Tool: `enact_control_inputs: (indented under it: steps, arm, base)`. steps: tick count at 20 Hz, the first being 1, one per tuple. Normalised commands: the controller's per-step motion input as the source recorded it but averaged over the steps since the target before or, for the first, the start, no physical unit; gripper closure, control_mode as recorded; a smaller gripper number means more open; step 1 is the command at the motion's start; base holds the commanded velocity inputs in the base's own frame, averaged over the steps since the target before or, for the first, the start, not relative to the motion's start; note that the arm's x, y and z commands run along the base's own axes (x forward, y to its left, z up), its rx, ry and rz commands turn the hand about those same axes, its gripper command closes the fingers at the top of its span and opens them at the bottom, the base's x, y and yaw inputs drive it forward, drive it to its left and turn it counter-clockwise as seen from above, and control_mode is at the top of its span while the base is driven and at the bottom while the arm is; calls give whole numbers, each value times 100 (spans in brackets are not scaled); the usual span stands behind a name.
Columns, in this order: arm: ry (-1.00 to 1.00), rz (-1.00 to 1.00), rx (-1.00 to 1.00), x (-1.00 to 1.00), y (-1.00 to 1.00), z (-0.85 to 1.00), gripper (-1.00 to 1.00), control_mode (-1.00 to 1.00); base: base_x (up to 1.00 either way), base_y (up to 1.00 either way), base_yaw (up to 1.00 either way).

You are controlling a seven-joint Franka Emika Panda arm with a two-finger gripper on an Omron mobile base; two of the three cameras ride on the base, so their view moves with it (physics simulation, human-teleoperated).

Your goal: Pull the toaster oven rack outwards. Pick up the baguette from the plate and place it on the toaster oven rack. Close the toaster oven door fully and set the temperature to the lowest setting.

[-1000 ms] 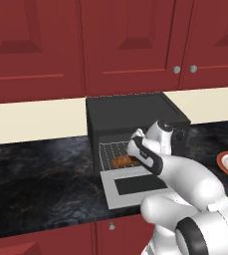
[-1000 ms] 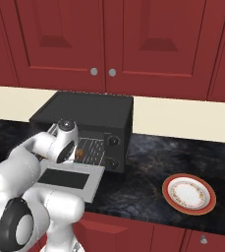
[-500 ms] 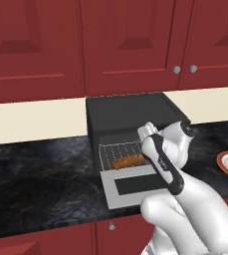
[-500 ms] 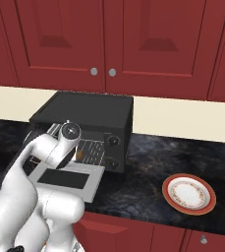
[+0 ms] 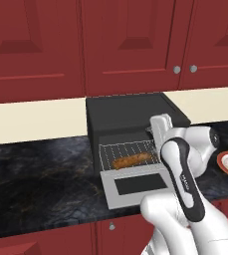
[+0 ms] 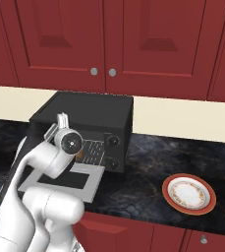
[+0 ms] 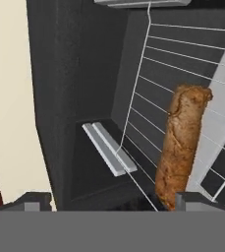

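One baguette [image 5: 132, 160] lies lengthwise on the rack [image 5: 128, 154] — the wire shelf pulled partway out of the oven [image 5: 130, 119], over the door [image 5: 138, 184], which hangs open and flat in front. The gripper [image 7: 111, 199] sits just above the rack at the oven's mouth, jaws spread wide and holding nothing — one fingertip [image 7: 197, 201] is beside the baguette's near end. A plate [image 6: 189, 193] rests right of the oven.
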Motion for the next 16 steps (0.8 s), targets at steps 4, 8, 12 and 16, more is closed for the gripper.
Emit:
enact_control_inputs:
  steps: [4, 8, 12, 16]
  arm:
    - [-28, 0, 11, -48, 0, 37, -100, -100]
    - [-20, 0, 6, -51, 0, 39, -100, -100]
    - [-4, 2, -5, -65, 0, 4, -100, -100]
    - [0, 4, -23, -74, 2, 0, -100, -100]
  base:
    - [0, 0, 0]
    - [0, 0, 0]
    - [0, 0, 0]
    - [0, 0, 0]
